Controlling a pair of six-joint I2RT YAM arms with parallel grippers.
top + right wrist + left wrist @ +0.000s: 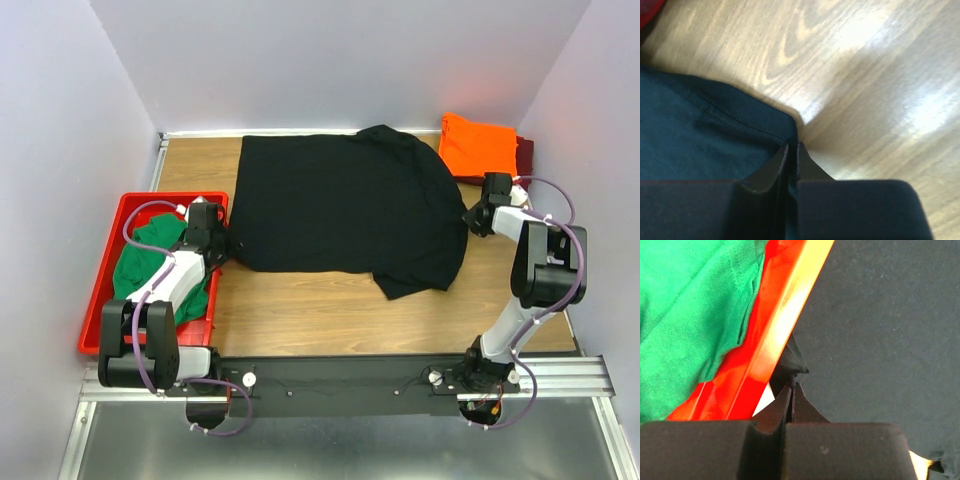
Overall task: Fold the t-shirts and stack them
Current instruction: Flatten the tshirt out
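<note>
Fingers on the left: the left gripper [793, 385] had its two dark fingers pressed together, with a small peak of black cloth caught at their tips.
Fingers on the right: the right gripper [792, 146] was closed in the same way, nipping the stitched hem of that same cloth at a corner.
Black shirt [350, 200]: it lay spread flat across the middle of the table, gripped at its left edge and at its right edge. A flap on its right side reached nearer the arms.
Tray [103, 285]: red plastic, at the left side of the table. In the left wrist view its shiny rim ran just beside the black shirt's edge.
Green shirt [140, 262]: it lay crumpled inside the tray, partly hidden under the left arm.
Orange shirt [478, 148]: it was folded in the far right corner, near the right gripper.
Maroon shirt [525, 153]: only a dark strip showed at the orange shirt's right side. Whether it lay under or beside the orange one could not be told.
Table [330, 315]: wood-grain top, with pale walls on three sides.
Arms: the left arm bent over the tray, and the right arm reached up along the right edge of the table.
</note>
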